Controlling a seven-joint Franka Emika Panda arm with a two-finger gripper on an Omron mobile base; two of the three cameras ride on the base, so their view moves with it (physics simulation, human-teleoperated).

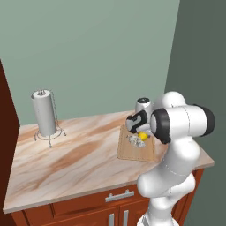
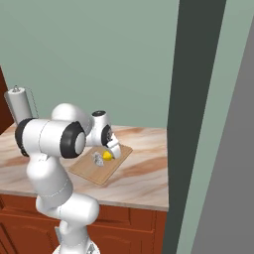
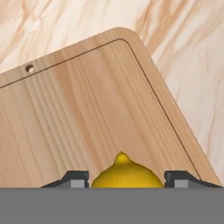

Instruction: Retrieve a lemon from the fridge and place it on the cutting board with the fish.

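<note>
Lemon (image 3: 126, 174) over cutting board (image 3: 87, 113), beside fish (image 2: 97, 158); gripper (image 3: 127, 180) jaws flank it, probably gripping. Fetch done, release left.

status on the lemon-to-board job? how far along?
Done: the lemon is out of the fridge and over the cutting board, next to the fish.
In hand: the gripper straddles the lemon, fingers at its sides; whether it's resting on the wood, I can't tell.
Left: let go, if not already released, and back the arm off.
</note>
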